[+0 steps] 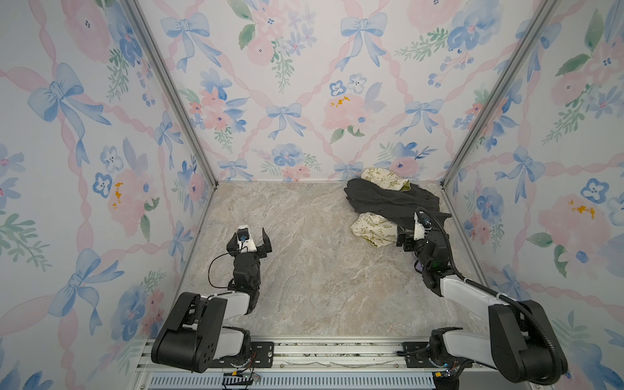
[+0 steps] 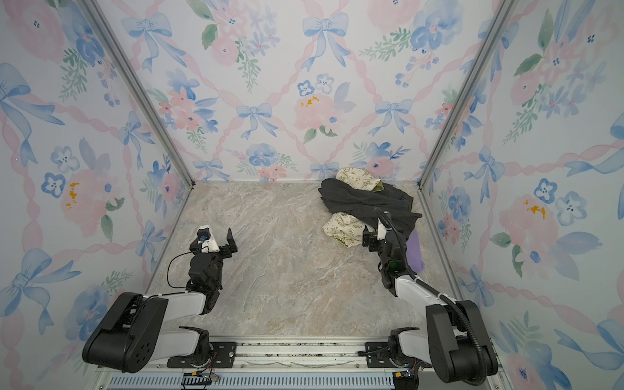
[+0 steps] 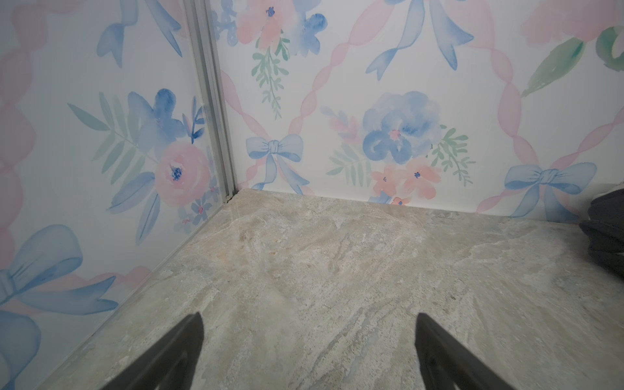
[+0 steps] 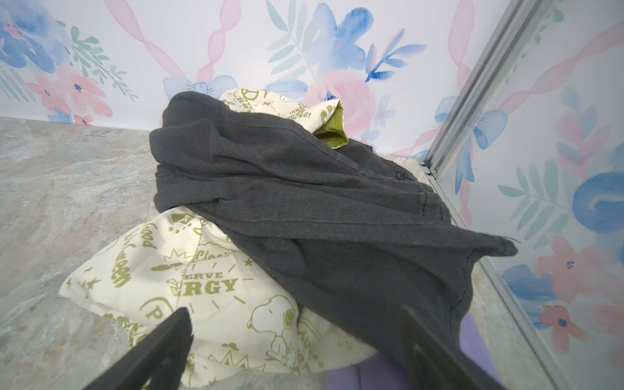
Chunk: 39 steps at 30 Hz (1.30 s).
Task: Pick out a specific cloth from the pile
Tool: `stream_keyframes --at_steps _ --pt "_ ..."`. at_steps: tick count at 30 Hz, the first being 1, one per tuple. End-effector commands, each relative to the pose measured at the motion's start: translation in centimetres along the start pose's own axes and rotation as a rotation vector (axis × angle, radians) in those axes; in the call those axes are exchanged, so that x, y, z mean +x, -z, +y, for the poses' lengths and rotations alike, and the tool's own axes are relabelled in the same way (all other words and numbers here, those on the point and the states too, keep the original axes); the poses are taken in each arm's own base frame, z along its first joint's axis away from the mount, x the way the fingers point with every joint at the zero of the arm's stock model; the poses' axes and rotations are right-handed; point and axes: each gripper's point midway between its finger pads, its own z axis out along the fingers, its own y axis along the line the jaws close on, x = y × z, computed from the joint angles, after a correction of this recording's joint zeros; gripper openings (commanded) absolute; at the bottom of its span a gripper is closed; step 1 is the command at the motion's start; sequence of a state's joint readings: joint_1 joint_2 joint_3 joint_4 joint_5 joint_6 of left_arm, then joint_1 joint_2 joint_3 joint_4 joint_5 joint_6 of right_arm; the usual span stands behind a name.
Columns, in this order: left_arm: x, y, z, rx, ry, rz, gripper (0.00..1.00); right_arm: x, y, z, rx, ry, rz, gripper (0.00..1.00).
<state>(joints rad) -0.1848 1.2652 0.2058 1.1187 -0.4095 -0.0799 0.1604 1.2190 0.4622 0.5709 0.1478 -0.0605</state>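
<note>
Both jaws stand wide and empty: your left gripper (image 1: 250, 237) idles mid-left, your right gripper (image 4: 297, 341) hovers over the pile (image 4: 304, 216). Lavender cloth (image 2: 414, 251) peeks out lower right, under the black garment (image 4: 337, 202); drop lower and pinch only purple, avoiding the cream cloth (image 4: 189, 270). Marble-look floor (image 1: 304, 270), floral walls (image 1: 270, 84) close by.
</note>
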Motion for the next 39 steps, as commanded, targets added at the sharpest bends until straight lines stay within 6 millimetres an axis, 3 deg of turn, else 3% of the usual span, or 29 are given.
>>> stream_keyframes --at_steps 1,7,10,14,19,27,33,34,39 --pt "-0.5 -0.3 0.8 -0.066 0.039 0.071 0.98 -0.4 1.3 0.4 0.000 0.026 0.093 0.97" --pt "-1.5 -0.6 0.3 -0.054 0.035 0.229 0.98 -2.1 4.8 -0.2 0.023 -0.031 0.153 0.97" --pt "-1.0 -1.0 0.3 -0.053 0.063 0.306 0.98 -2.9 6.6 -1.9 0.099 -0.060 0.164 0.97" --pt "-1.2 -1.4 -1.7 0.060 0.101 0.325 0.98 -3.4 8.3 -4.2 0.194 -0.133 0.189 0.97" --pt "-2.4 -1.8 -4.5 0.196 0.181 0.317 0.98 -1.3 9.1 -6.7 0.276 -0.248 0.349 0.97" --pt "-4.5 -1.1 -10.5 0.458 0.162 0.293 0.98 2.7 8.7 -8.2 0.367 -0.278 0.613 1.00" --pt "-6.2 -0.2 -14.2 0.589 0.143 0.262 0.98 6.0 8.8 -7.4 0.379 -0.323 0.767 0.90" --pt "-7.4 -0.3 -14.7 0.606 0.147 0.241 0.98 6.4 8.9 -7.3 0.380 -0.331 0.779 0.87" --pt "-9.0 0.0 -16.7 0.671 0.149 0.212 0.98 7.6 8.5 -6.2 0.349 -0.349 0.819 0.81"
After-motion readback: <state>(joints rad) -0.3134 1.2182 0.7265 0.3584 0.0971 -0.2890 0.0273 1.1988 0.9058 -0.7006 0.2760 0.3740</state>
